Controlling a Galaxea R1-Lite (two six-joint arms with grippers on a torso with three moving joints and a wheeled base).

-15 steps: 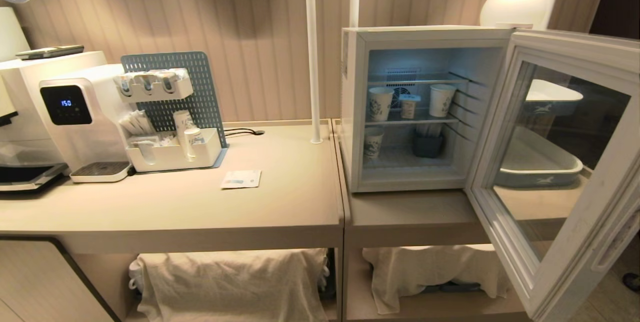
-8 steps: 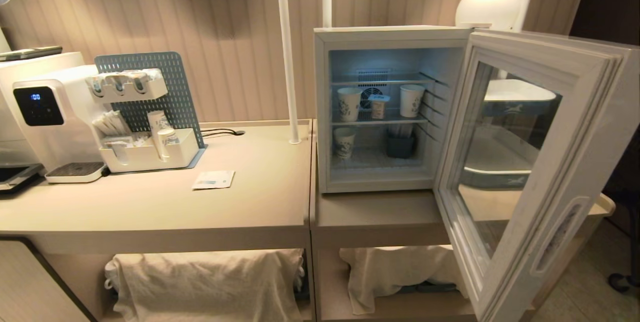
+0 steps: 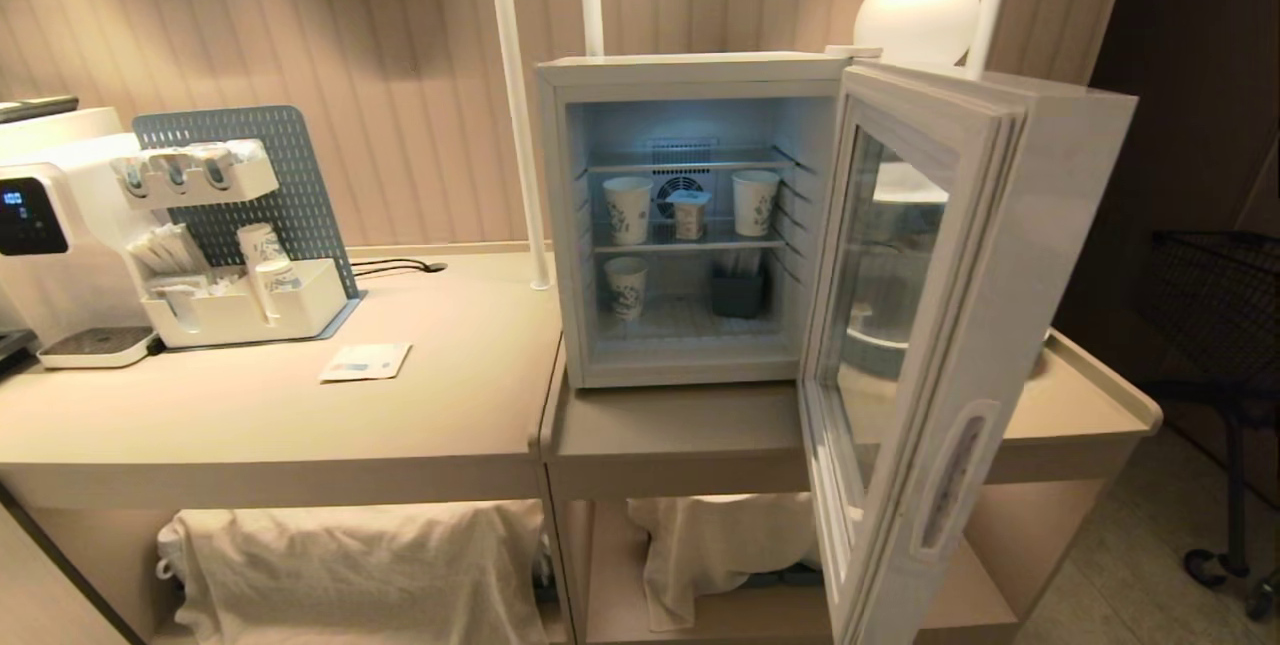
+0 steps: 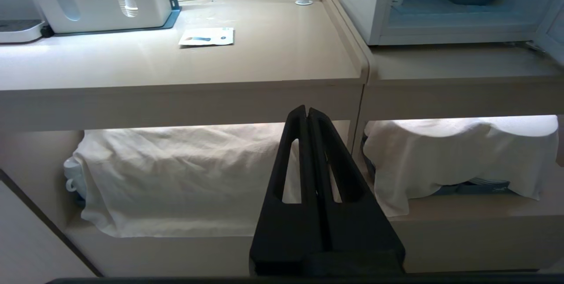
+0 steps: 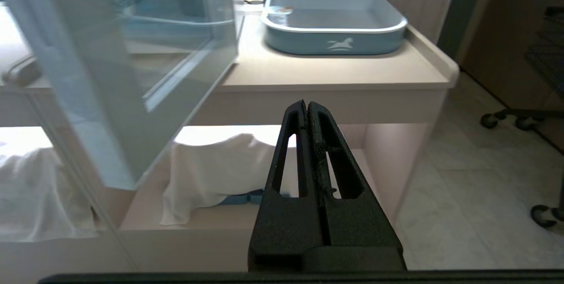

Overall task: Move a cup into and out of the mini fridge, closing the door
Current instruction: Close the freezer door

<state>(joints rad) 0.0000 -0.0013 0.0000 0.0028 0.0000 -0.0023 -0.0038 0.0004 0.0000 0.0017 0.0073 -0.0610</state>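
1. Fridge (image 3: 690,225) is my landmark: door (image 3: 930,325) swung wide on its right, interior lit.
2. Cup (image 3: 688,214) sits on the fridge's middle shelf, between two taller paper cups (image 3: 627,210), apart from both.
3. Left gripper (image 4: 308,114) has fingers pressed together, empty, low in front of the counter (image 4: 220,68) left of the fridge.
4. Right gripper (image 5: 307,108) is likewise pinched closed on nothing, low on the door's outer side, facing the blue tray (image 5: 332,24) right of the fridge.
5. Risk, I judge: the door stands between my right arm and the fridge opening, so a right-arm reach could clip it.
6. Reaching in with closed fingers would knock the neighbours over or push the cup back.
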